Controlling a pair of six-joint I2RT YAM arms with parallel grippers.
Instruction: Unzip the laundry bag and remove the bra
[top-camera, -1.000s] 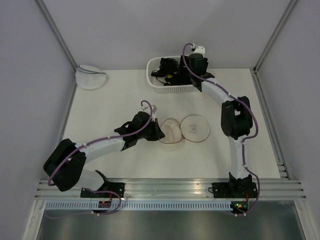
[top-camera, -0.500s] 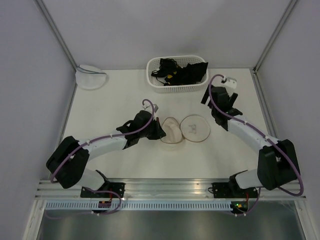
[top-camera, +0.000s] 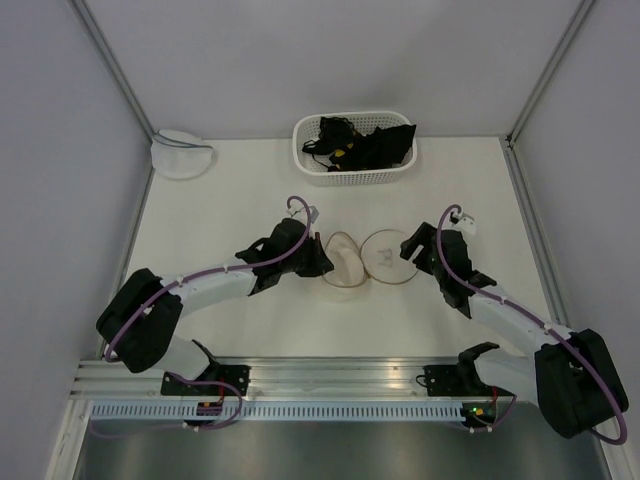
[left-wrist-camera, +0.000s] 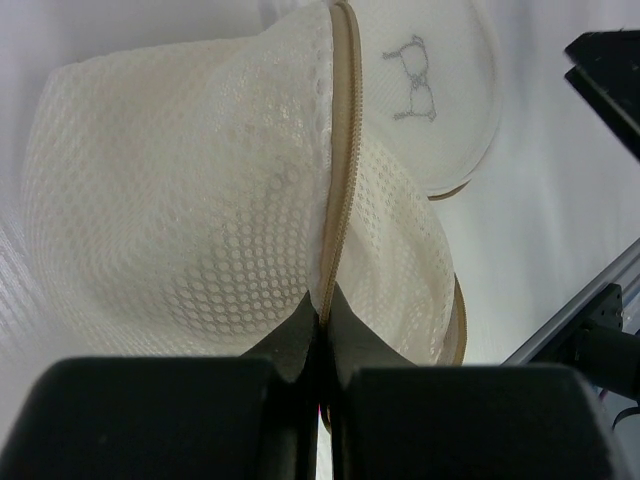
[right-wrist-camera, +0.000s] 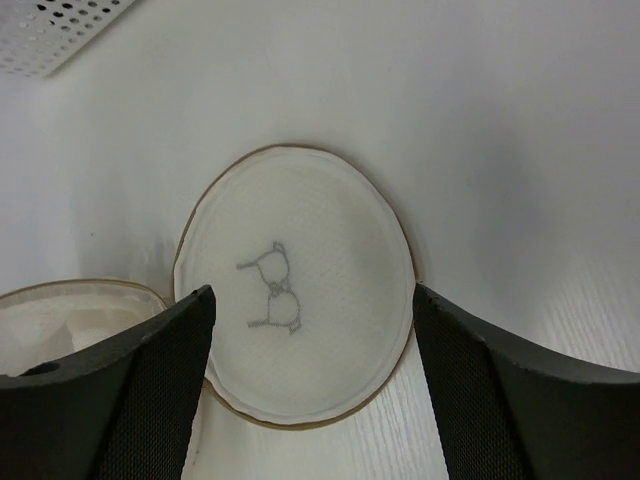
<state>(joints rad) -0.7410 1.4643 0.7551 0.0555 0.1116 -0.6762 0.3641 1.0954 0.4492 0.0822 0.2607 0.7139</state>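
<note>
The laundry bag (top-camera: 345, 265) lies unzipped in the middle of the table, its mesh dome (left-wrist-camera: 190, 190) beside its flat round lid (right-wrist-camera: 300, 330), which bears a small grey bra drawing. My left gripper (left-wrist-camera: 322, 312) is shut on the bag's tan zip rim (left-wrist-camera: 340, 150); in the top view this left gripper (top-camera: 322, 262) is at the dome's left side. My right gripper (right-wrist-camera: 312, 295) hangs open just above the lid, holding nothing, its fingers (right-wrist-camera: 150, 390) on either side. The black bra (top-camera: 372, 146) lies in the white basket (top-camera: 308, 165) at the back.
A second white dome pouch (top-camera: 180, 152) with a grey-blue rim sits at the far left corner. The basket's corner (right-wrist-camera: 50, 30) shows at the upper left of the right wrist view. Metal rails run along the table's near edge (top-camera: 340, 375).
My right arm swung from over the basket back toward the near side and now hovers over the bag's lid. The left gripper kept its hold and place.
</note>
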